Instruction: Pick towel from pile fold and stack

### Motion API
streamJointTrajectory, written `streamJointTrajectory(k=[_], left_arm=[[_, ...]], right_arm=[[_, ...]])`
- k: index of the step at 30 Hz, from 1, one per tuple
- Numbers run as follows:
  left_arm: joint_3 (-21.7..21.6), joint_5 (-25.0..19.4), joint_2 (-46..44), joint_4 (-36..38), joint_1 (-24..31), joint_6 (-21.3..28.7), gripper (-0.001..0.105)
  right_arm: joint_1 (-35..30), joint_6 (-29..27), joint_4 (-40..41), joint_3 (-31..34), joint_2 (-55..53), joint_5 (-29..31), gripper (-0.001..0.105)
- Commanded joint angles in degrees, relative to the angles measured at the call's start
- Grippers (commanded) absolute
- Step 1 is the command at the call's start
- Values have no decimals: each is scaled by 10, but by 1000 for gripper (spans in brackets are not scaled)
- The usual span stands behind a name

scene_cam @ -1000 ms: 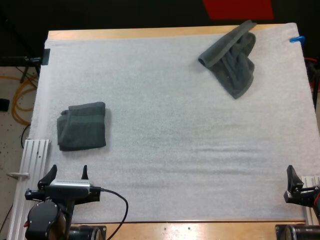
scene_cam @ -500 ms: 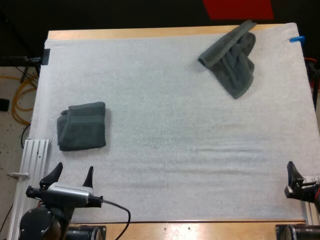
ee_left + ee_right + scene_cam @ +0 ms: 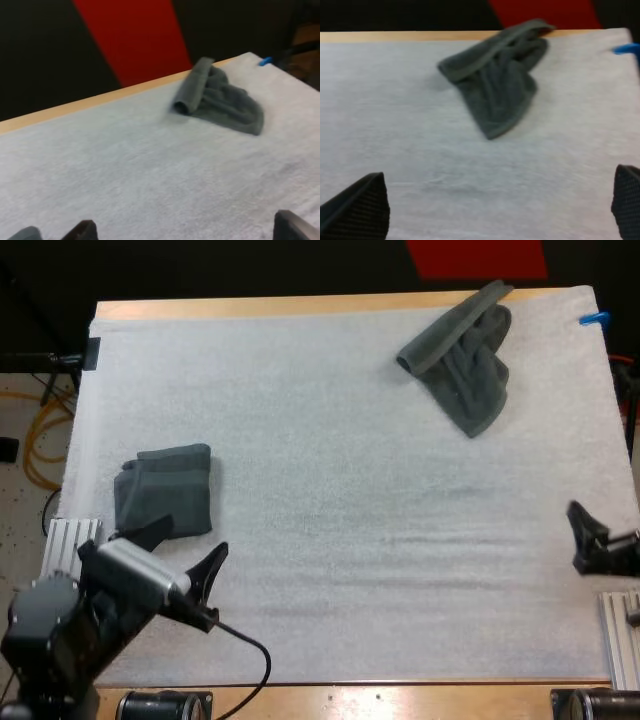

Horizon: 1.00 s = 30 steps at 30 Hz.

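A crumpled dark grey-green towel lies at the mat's far right; it is ahead of both grippers in the left wrist view and the right wrist view. A folded towel rests near the left edge. My left gripper hovers open just in front of and to the right of the folded towel, angled toward the far right, its fingers wide apart over bare mat. My right gripper stands open at the right edge, well short of the crumpled towel, with its fingers spread.
The white mat covers most of the wooden table. Metal rails sit at the near left and near right corners.
My left arm has swung forward and turned right, bringing its gripper up beside the folded towel. My right gripper has moved forward along the right edge. Both towels stay put.
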Motion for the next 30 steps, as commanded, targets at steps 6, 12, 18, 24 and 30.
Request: streamJointTrajectory(k=[6, 12, 18, 24, 30], left_arm=[[-19, 43, 34, -7, -1, -2, 66], [-19, 52, 36, -7, -1, -2, 66], [-19, 55, 36, -7, -1, -5, 66], [-19, 55, 36, -7, -1, -18, 66], [-19, 66, 36, -7, -1, -36, 66]], right_arm=[[18, -4, -86, -32, 130, -62, 87], [29, 46, -184, -67, 290, -52, 87], [36, 102, -223, -127, 447, -19, 87], [54, 182, -224, -181, 587, -2, 87], [60, 248, -237, -213, 688, -12, 87]])
